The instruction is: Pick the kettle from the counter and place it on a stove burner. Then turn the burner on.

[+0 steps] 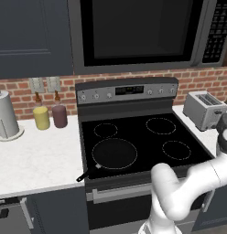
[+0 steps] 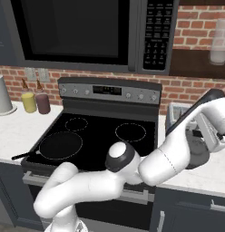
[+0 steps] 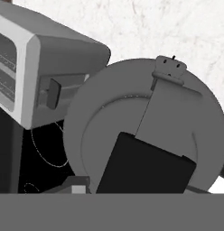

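Red brick wall behind a black glass cooktop (image 1: 133, 137) marked with thin white circles; dark microwave (image 2: 78, 31) overhead. White speckled stone counter (image 1: 33, 160) runs to both sides of the cooktop.

Left counter: tall pale grey cylinder with a knob top (image 1: 4, 114) at the far end, then a yellow bottle (image 1: 41, 116) and a maroon bottle (image 1: 59, 114) standing just beside each other against the wall.

Right counter: boxy grey metal toaster (image 1: 203, 109) near the wall. Squat dark grey metal kettle (image 2: 196, 152) sits on the counter in front of the toaster, right of the cooktop, partly hidden by the white arm in the right base view.

Hand view looks straight down on the kettle's round top (image 3: 177, 131), with the black arched handle crossing the frame low and the toaster close alongside.

Mid-sized white ring burner (image 1: 176, 150) at the front right of the cooktop is bare.

Two-finger gripper (image 2: 221, 136) hangs directly over the kettle. Fingertips hidden; cannot tell whether the jaws are wide, narrow or closed on the handle.
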### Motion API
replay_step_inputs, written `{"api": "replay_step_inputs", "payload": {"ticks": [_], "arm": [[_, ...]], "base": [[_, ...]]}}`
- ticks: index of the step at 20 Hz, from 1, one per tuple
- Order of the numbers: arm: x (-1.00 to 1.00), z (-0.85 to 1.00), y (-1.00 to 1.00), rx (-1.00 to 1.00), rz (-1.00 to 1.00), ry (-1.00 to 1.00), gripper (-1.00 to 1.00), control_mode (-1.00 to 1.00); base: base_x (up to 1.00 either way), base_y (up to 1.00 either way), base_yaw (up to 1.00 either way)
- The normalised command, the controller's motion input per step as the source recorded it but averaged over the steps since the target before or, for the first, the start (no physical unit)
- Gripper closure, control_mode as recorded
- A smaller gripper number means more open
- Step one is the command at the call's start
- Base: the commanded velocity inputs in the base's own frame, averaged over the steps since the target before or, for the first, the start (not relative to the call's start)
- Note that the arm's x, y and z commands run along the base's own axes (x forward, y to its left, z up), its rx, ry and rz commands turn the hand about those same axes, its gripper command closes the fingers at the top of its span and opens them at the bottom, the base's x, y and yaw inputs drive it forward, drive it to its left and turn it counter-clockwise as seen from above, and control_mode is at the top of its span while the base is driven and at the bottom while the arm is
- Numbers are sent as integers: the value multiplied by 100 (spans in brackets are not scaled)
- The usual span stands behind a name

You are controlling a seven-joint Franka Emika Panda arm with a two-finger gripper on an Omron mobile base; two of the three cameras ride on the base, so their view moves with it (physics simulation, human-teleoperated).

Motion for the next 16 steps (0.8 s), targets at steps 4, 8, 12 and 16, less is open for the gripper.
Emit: {"api": "replay_step_inputs", "payload": {"ticks": [4, 8, 12, 16], "arm": [[-78, 31, 100, 0, 0, -12, 100, -100], [-60, 27, 100, -4, -2, -7, 100, -100], [-48, 11, 100, -12, -5, -6, 100, -100], [-23, 0, 100, -17, -9, -11, 100, -100]], "base": [[0, 0, 0], [0, 0, 0], [0, 0, 0], [0, 0, 0]]}}
